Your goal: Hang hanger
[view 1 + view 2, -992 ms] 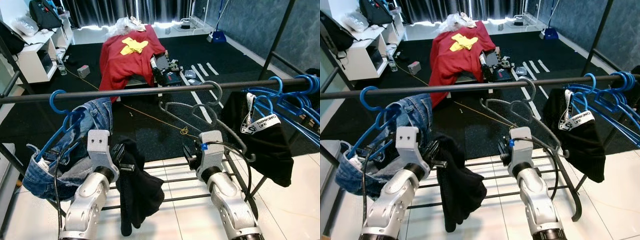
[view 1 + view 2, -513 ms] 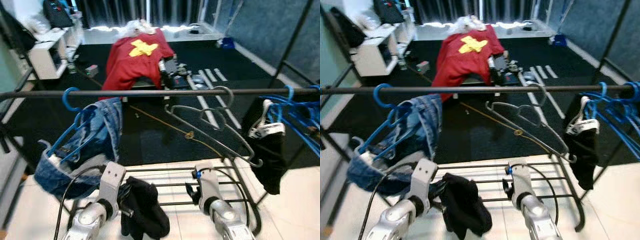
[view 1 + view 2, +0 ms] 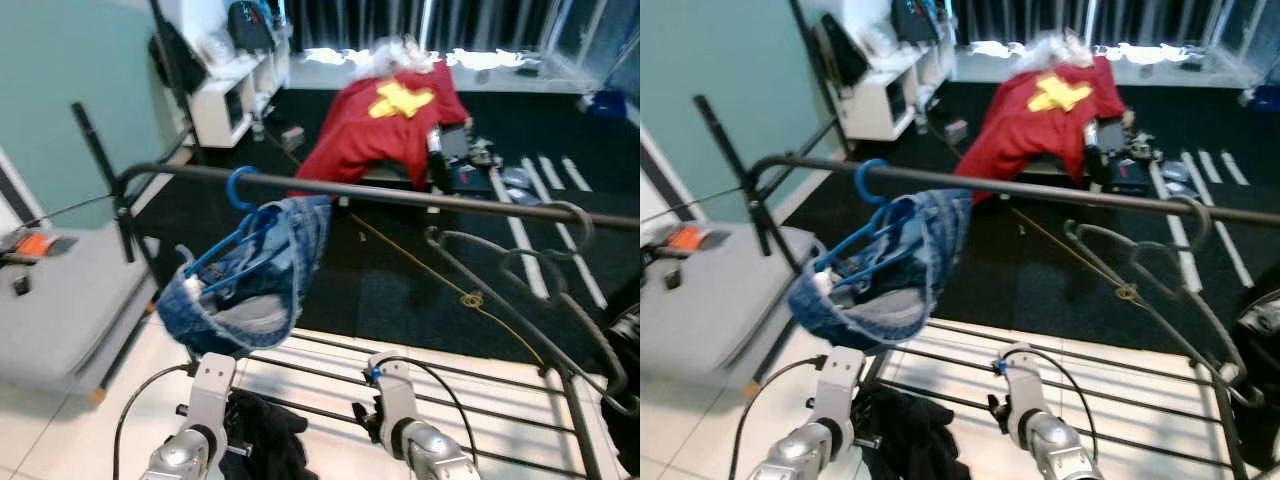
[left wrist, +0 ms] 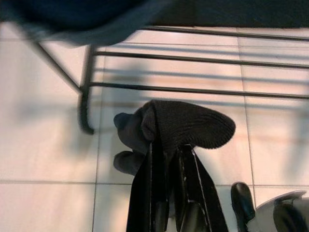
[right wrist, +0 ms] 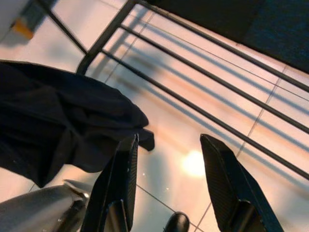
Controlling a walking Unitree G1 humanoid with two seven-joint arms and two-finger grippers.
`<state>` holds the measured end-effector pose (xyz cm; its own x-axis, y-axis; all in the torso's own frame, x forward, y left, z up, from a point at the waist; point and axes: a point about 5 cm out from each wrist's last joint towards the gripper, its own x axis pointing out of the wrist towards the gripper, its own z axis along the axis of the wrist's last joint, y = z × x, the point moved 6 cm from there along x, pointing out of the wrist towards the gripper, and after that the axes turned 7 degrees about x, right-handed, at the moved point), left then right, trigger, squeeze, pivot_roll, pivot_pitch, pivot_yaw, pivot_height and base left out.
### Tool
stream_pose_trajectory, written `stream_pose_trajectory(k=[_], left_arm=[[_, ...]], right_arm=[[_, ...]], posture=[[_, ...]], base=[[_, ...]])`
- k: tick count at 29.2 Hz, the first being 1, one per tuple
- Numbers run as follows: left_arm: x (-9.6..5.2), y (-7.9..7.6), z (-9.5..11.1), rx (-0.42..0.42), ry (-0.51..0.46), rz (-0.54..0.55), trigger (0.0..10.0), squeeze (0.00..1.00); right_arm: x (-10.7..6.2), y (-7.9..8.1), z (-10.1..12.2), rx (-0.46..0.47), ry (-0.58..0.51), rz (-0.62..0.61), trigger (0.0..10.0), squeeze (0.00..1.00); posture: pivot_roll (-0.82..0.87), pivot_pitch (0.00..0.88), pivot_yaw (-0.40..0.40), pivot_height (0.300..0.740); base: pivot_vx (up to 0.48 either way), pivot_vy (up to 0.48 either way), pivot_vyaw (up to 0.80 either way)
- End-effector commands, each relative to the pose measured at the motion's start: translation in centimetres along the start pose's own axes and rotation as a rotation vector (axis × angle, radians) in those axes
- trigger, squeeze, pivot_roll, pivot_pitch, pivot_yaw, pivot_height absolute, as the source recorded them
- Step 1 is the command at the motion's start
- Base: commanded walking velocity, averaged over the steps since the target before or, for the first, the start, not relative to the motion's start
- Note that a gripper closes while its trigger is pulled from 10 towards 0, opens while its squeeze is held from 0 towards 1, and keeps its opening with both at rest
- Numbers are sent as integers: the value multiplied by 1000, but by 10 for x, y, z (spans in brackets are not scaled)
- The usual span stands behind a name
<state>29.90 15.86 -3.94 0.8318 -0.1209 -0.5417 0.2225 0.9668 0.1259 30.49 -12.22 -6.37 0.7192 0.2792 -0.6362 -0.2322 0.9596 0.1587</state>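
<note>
Grey hanger [image 3: 520, 290] hooked on the black rail [image 3: 400, 195] well above both grippers, right gripper [image 5: 169, 164] low over the tiled floor with jaws wide and empty, left gripper [image 4: 166, 159] jaws narrow, clamping a black garment [image 4: 178, 125], blue hanger [image 3: 235, 225] with denim jeans [image 3: 255, 290] on the rail above it

Your two arms are brushed silver metal, rounded at the forearm and squared off into a pale grey block behind each claw. On the left arm [image 3: 195, 430] a thin black cable loops out from the block's outer side, and small dark screw holes dot its face. The right arm [image 3: 400, 425] carries a black cable arching over it and a small blue tag at the block's top corner. Your right gripper [image 5: 169, 188] has two long black fingers [image 5: 227, 186] with finely ribbed inner faces.
</note>
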Motion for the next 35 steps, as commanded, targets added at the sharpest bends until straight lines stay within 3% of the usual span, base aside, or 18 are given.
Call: stream_pose_trajectory(k=[1, 8, 17, 18, 28, 35], left_arm=[[-2, 8, -4, -33, 6, 43, 10000, 0], [-1, 20, -15, -122, 13, 125, 10000, 0], [-9, 34, -24, -101, 35, 180, 10000, 0], [-11, 34, -28, -140, 50, 181, 10000, 0], [-15, 32, -33, -201, 59, 178, 10000, 0], [-2, 17, -14, -231, 4, 128, 10000, 0]], right_arm=[[2, 8, 0, 40, 4, 31, 10000, 0], [6, 9, 1, 42, 1, 35, 10000, 0], [11, 24, -2, 43, 13, 62, 10000, 0], [11, 27, -3, 47, 16, 67, 10000, 0], [12, 33, -8, 3, 28, 89, 10000, 0], [9, 21, -9, -13, 20, 61, 10000, 0]], posture=[[92, 31, -11, 740], [80, 17, -9, 740], [160, 37, -10, 740], [176, 41, -17, 740], [161, 63, -22, 740], [108, 48, 7, 740]], base=[[0, 0, 800], [0, 0, 800], [0, 0, 800], [0, 0, 800], [0, 0, 800], [0, 0, 800]])
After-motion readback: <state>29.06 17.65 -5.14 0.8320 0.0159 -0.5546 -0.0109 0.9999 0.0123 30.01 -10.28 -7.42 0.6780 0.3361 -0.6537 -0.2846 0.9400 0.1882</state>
